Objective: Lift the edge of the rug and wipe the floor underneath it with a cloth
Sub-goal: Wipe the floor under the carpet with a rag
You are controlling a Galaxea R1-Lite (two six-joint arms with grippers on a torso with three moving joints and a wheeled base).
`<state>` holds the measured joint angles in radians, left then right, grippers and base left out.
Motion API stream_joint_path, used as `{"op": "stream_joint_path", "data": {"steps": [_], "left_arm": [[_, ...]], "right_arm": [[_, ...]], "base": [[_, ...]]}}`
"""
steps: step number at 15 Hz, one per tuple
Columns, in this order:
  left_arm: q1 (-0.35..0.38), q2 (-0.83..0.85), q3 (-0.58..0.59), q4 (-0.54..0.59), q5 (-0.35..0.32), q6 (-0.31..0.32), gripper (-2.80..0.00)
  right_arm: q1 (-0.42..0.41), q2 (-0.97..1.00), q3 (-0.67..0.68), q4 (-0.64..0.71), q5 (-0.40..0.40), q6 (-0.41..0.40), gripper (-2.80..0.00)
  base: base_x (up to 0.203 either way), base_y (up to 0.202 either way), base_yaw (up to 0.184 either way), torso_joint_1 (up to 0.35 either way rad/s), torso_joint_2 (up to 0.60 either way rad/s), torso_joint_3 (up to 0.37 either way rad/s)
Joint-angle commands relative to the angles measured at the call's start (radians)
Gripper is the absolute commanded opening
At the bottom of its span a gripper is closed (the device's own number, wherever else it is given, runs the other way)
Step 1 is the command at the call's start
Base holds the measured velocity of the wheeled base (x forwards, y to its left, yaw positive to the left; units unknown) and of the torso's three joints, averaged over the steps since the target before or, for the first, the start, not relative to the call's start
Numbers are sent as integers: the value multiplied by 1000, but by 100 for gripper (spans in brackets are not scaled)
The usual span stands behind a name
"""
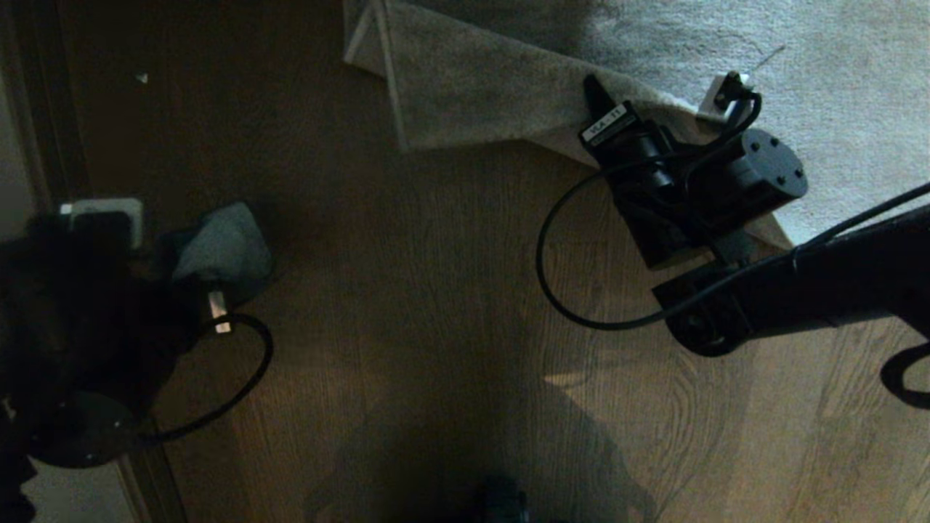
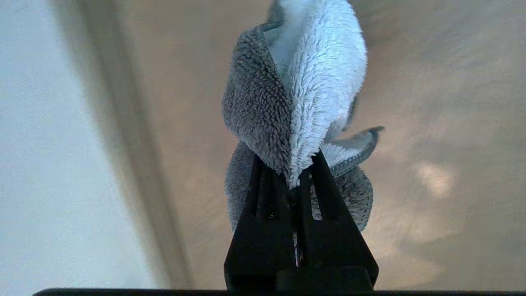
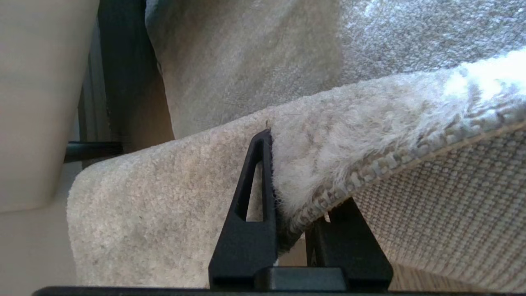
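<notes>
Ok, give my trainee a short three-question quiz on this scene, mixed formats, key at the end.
1. True or false: the left gripper is shut on the cloth.
2. Which part does the right gripper pinch? A) the rug edge B) a cable C) nothing
3. Fill in: beneath the lifted rug lies the bare wooden ____.

Key: 1 true; 2 A; 3 floor.

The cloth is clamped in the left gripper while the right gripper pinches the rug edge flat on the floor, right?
Not flat: the right gripper holds the rug edge raised, backing showing, in the right wrist view. The left gripper does clamp the cloth.
</notes>
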<state>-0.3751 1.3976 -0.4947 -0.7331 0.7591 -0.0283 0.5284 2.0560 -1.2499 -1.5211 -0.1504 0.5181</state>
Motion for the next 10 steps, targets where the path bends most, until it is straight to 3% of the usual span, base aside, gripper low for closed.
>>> {"op": "stream_joint_path", "data": {"steps": [1, 10], "left_arm": [[40, -72, 62, -5, 5, -1, -280], [79, -222, 308, -4, 5, -12, -280]], "right_arm": [[9, -10, 6, -49, 0, 3, -280], [9, -44, 51, -49, 2, 3, -280]], "base": [[0, 0, 0, 0, 0, 0], [0, 0, 0, 0, 0, 0]]}}
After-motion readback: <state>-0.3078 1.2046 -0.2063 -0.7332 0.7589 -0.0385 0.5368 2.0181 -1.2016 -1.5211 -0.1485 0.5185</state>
